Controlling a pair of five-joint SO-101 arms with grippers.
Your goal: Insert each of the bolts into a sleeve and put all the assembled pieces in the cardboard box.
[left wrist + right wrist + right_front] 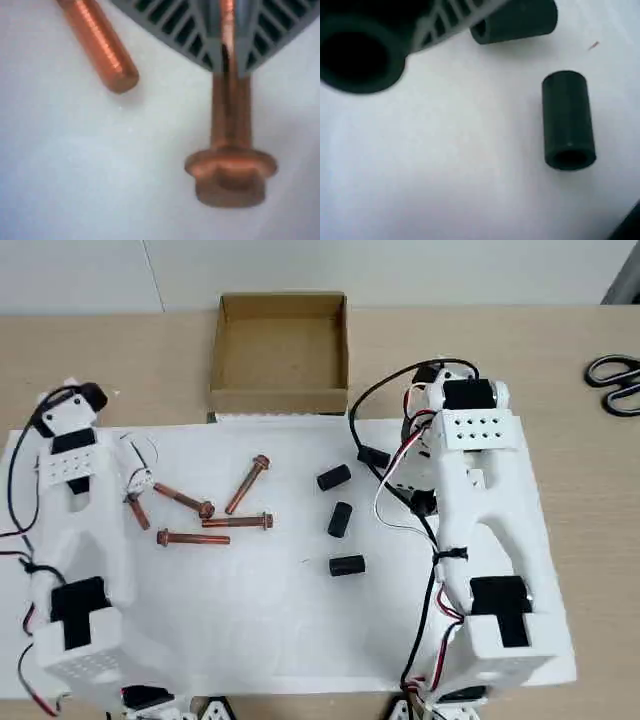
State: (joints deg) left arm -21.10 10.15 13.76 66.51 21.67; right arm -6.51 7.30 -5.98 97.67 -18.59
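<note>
1. Light wooden table [560, 340] under a white sheet [260, 620]. Cardboard box [280, 398] at the far edge, open, no assembled piece inside yet.
2. Left gripper [229, 57]: fingers narrow, over the shank of a bolt [230, 172] not yet gripped, head end free on the sheet. Threaded tip of a neighbouring bolt [102, 55] near it.
3. Loose bolts [237, 522] scattered mid-sheet, well apart from the box.
4. Right gripper [427, 27]: ribbed finger against the held sleeve [355, 55], judged clamped on it (one finger edge showing). Loose sleeves [340, 519] in a rough column beside the right arm.
5. Step in hand, as a judgement: first pairing, one sleeve gripped, the bolt not yet, none joined.
6. Next move: both parts lifted and brought together over the sheet, threaded end in line with the sleeve's bore, then pushed straight through. Likely fault: a tilted shank catching on the sleeve's rim.
</note>
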